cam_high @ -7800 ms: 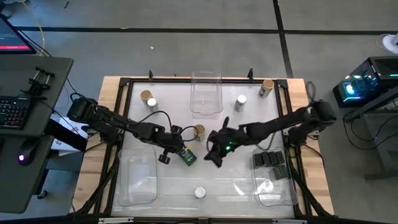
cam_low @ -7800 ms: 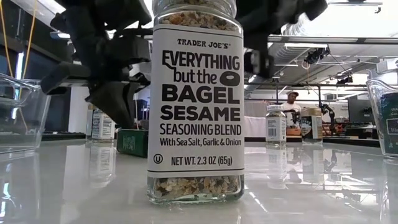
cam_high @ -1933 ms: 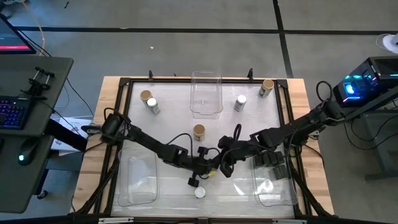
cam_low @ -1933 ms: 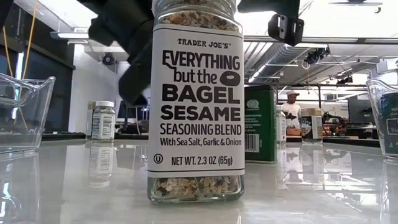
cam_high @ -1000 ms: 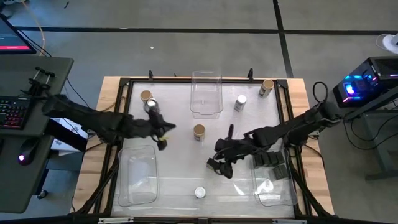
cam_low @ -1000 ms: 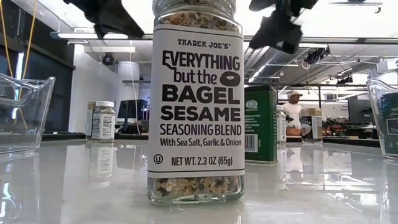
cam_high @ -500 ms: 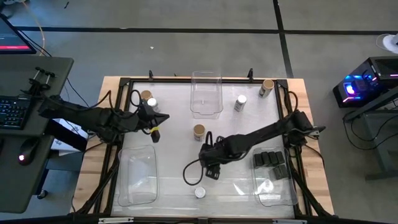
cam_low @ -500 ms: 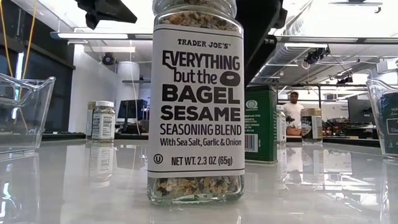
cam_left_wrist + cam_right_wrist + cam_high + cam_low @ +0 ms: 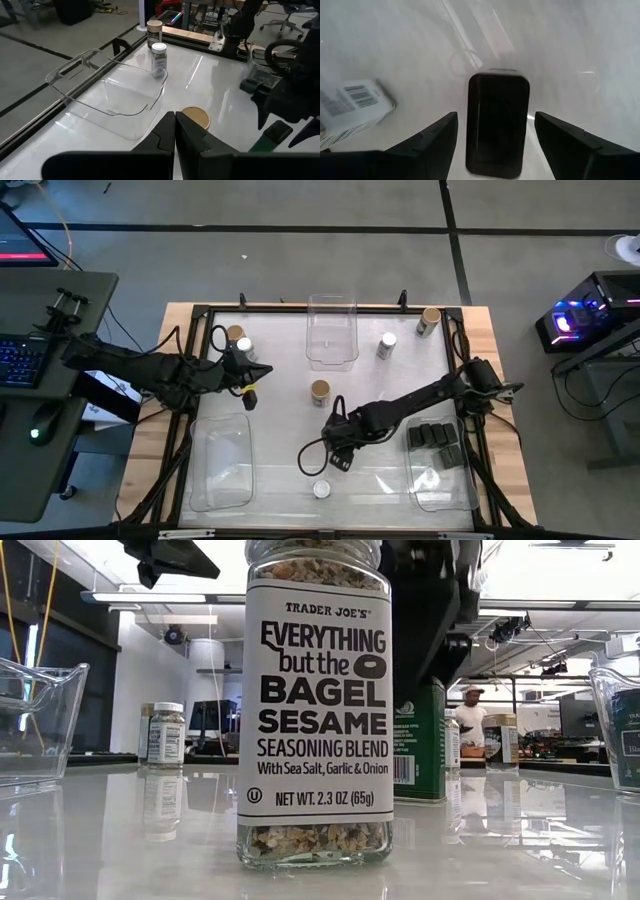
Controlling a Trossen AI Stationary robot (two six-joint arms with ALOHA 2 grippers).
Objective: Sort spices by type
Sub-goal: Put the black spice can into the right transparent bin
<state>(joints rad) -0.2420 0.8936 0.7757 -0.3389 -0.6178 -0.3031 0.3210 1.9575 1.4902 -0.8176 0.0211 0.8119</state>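
left arm reaches in from the left side, its left gripper [image 9: 250,393] pinched tight over the left half of the table. right arm stretches across from the right edge, right gripper [image 9: 338,458] spread wide, pointing down near centre.

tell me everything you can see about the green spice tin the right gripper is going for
The green spice tin is a small rectangular box with a black top, a white logo and a barcode panel on its side. It stands upright on the white table, mid-table near the front. The right gripper hangs over it, open, jaws either side of the top, not touching.
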